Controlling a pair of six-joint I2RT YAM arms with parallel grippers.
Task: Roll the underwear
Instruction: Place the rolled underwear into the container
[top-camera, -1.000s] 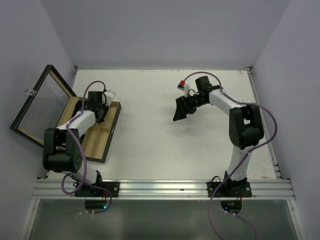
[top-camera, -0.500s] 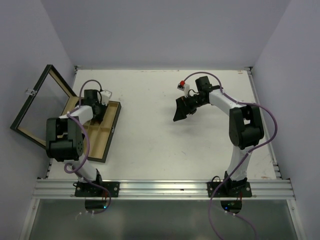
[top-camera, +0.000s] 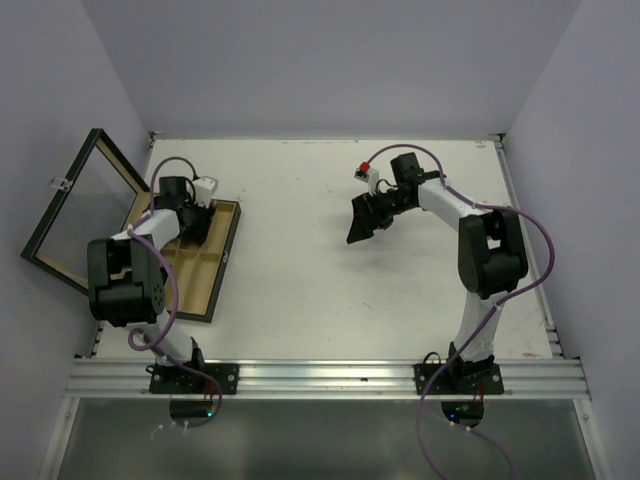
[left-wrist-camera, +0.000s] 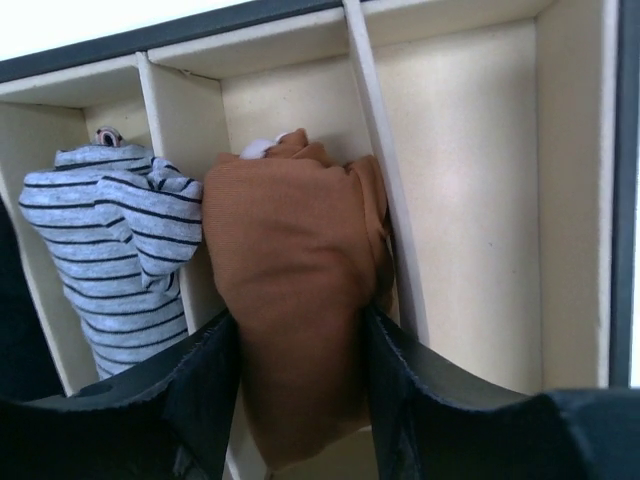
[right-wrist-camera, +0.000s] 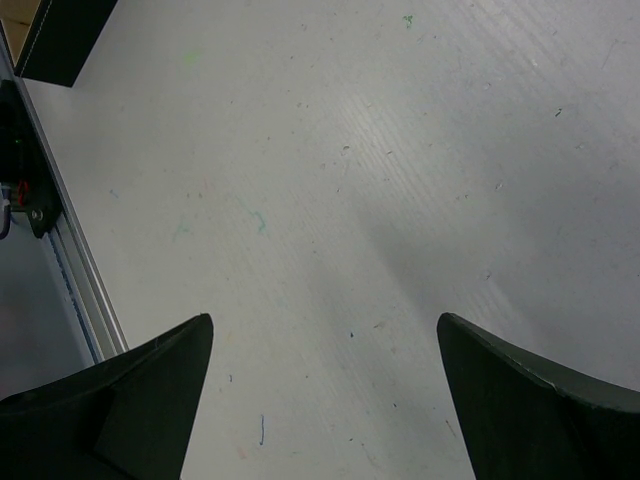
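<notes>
An orange-brown rolled underwear (left-wrist-camera: 295, 300) stands in a compartment of the wooden box (left-wrist-camera: 470, 200), and my left gripper (left-wrist-camera: 298, 400) has a finger pressed against each side of it. A grey striped underwear roll (left-wrist-camera: 110, 250) fills the compartment to its left, and a black one (left-wrist-camera: 15, 330) shows at the left edge. From above, my left gripper (top-camera: 192, 215) reaches down into the far end of the box (top-camera: 215, 275). My right gripper (top-camera: 362, 222) hangs wide open over bare table (right-wrist-camera: 330, 200), with nothing between its fingers.
The box's glass lid (top-camera: 85, 210) stands open, leaning out past the table's left edge. The compartment right of the orange-brown roll (left-wrist-camera: 480, 230) holds nothing. An aluminium rail (top-camera: 320, 378) runs along the near edge.
My left arm has lowered the gripper a little into the box. The right arm has not moved.
</notes>
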